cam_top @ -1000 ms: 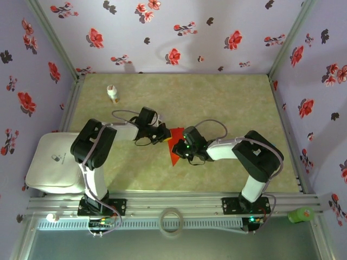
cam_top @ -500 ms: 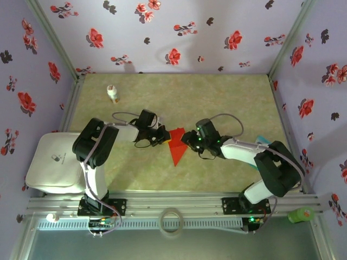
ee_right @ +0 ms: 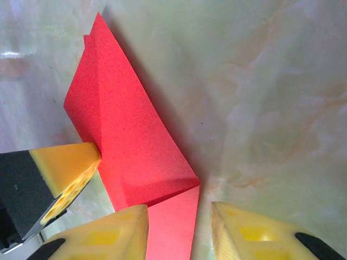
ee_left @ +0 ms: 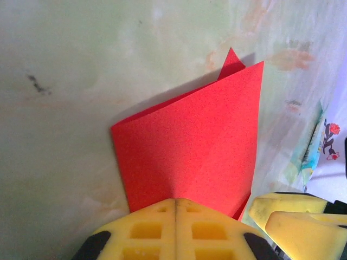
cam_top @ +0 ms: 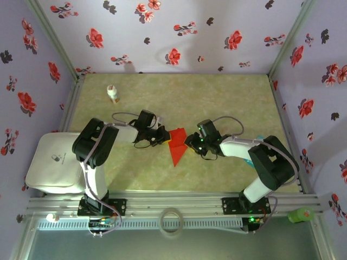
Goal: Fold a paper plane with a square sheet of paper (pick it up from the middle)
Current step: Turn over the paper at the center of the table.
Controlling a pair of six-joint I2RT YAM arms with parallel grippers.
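The folded red paper (cam_top: pixel 177 149) lies mid-way across the table (cam_top: pixel 227 97) with the left gripper (ee_left: pixel 175 206) pinched shut on one edge and the right gripper (ee_right: pixel 179 222) parted astride a corner; a sideways pull from either could spring the crease open, or tear it.

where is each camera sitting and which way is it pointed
Top external: above and behind the arms, looking down at the table; both arms show, left gripper and right gripper at the folded red paper.
Left wrist: on the left arm, looking along its shut fingers, which pinch the paper's edge.
Right wrist: on the right arm, looking past its parted fingers at the paper.
Shared: both wrist views show the paper and the other gripper's yellow finger.
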